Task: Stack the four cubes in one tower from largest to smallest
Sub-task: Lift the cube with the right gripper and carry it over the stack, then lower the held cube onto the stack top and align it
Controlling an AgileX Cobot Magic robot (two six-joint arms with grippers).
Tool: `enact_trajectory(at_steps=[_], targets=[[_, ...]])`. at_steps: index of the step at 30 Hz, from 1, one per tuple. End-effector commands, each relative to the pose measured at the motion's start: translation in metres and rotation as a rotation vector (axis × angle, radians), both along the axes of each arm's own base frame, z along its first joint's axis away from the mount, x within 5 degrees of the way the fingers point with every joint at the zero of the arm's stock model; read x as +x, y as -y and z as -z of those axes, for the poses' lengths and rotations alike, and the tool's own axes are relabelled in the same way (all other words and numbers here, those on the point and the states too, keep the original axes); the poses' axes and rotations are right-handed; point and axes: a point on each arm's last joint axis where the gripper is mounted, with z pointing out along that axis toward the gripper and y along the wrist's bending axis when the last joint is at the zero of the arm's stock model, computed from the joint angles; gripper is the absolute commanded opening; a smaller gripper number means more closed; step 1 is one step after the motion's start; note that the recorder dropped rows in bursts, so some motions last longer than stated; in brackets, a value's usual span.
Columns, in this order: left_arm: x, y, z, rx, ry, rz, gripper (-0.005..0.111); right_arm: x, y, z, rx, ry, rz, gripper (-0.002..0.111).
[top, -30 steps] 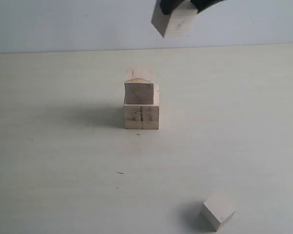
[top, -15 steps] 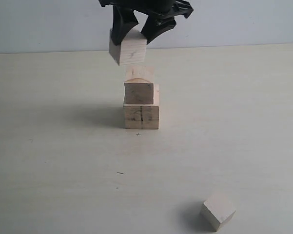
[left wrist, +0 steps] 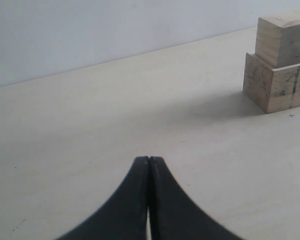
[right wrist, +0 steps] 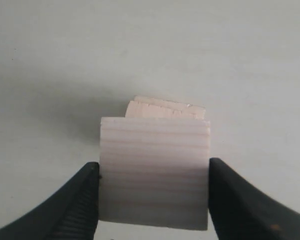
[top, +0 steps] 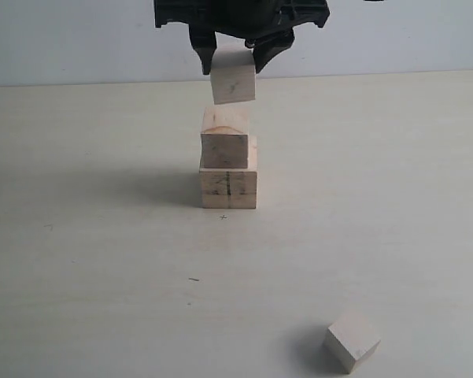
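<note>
1. We judge the step in hand to be placing the third cube (top: 234,83). The right tool (top: 234,66) grips it by two opposite faces, jaws parted only to the cube's width. The cube hangs just above the half-built tower (top: 228,175) without touching it.
2. That tower is two high. The largest cube (top: 228,193), marked by a dark seam line, sits on the surface (top: 102,260). The second cube (top: 224,150), with reddish grain arcs on top, rests on it, set toward one side rather than centred.
3. From the exterior view the held cube looks slightly tilted. From the right wrist view a sliver of the stack shows past one of its edges, so we doubt it is squarely overhead.
4. The next move calls for levelling the cube and centring it over the second one. We would lower gently until the faces meet, and only then part the jaws.
5. The smallest cube (top: 352,340) lies alone on the surface, well apart from the tower. It goes on last.
6. The left tool (left wrist: 149,164) is closed tight on nothing, well above the surface and away from the tower.
</note>
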Motion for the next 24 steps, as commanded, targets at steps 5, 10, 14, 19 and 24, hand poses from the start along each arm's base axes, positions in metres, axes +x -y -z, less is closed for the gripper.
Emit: enact_trajectory(at_steps=[5,10,14,19,24], targets=[[0.0,0.0,-0.001,0.0,0.009,0.005,0.0,0.0,-0.011,0.006,0.075,-0.037,0.107,0.028],[-0.001,0.002,-0.001,0.0,0.009,0.05,0.0,0.008,-0.015,0.024,0.073,-0.052,0.135,0.028],[-0.002,0.003,-0.001,0.002,0.01,0.064,0.0,0.012,-0.013,0.029,0.025,-0.034,0.136,0.028],[-0.002,0.003,-0.001,0.002,0.01,0.064,0.0,0.013,-0.01,0.029,-0.003,-0.025,0.138,0.028],[-0.002,0.003,-0.001,0.0,0.009,0.063,0.0,0.013,-0.013,0.036,0.008,-0.051,0.138,0.028]])
